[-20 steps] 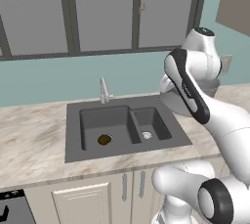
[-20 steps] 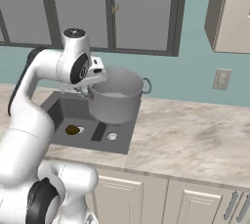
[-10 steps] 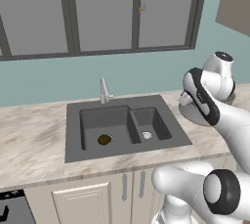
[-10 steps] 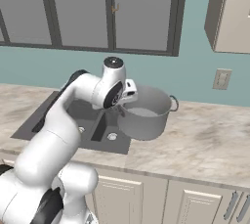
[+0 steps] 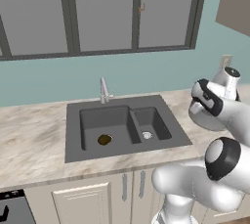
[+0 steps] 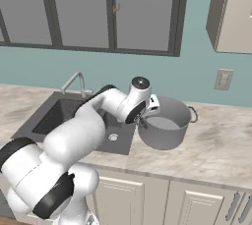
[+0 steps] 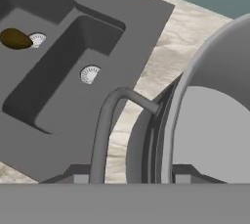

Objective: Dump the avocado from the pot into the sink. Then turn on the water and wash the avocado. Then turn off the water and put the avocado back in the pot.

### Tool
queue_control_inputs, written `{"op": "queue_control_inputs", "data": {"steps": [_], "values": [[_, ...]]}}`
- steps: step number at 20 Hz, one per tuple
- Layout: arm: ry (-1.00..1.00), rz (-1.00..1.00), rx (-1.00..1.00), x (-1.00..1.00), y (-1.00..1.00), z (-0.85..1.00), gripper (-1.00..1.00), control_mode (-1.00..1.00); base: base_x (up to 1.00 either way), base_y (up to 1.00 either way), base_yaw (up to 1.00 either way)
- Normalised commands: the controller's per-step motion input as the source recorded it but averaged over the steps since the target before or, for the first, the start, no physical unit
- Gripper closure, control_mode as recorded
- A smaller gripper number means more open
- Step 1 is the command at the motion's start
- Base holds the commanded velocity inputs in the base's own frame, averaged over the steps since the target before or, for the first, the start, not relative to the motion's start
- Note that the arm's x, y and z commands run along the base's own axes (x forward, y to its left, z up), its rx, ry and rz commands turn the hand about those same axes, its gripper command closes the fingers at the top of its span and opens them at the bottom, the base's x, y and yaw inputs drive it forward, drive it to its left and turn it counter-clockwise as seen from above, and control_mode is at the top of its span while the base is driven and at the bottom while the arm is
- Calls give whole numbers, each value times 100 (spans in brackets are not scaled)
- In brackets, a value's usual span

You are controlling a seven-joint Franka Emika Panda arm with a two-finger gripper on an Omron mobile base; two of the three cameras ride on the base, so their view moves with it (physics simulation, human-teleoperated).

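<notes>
Gripper [image 6: 143, 116] pinching rim of grey pot [image 6: 165, 129] above marble counter [image 6: 206, 155] right of sink [image 5: 124, 125], avocado [image 5: 104, 140] in large basin by drain, faucet [image 5: 104, 90] behind, wall outlet [image 6: 224, 79] nearby

Left base view: camera stands behind and left of the arm, facing forward and down at the dark charcoal double-basin sink [image 5: 127, 125], the slim silver faucet [image 5: 104, 91] and the grey-paned window behind; mid-range.

Right base view: camera stands behind and right of the arm, facing forward and down, with the wide grey metal pot [image 6: 165, 123] on the marbled beige counter [image 6: 216, 150] near centre. Both base views share sink, faucet, counter, window and pot.

Hand view: very close, looking along the pot's rim and side handle, with both basins and the dark brownish-olive avocado [image 7: 15, 38] beyond.
</notes>
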Motion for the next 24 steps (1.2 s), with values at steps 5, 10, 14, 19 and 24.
{"op": "queue_control_inputs", "data": {"steps": [5,10,14,19,24], "values": [[0,0,0,0,-51,-51,100,-100,0,0,0],[0,0,0,24,-39,-58,100,-100,0,0,0],[0,0,0,38,-30,-57,100,-100,0,0,0],[0,0,0,-3,-22,-41,-100,-100,0,0,0],[-4,0,0,-30,-2,-5,-100,-100,0,0,0]]}}
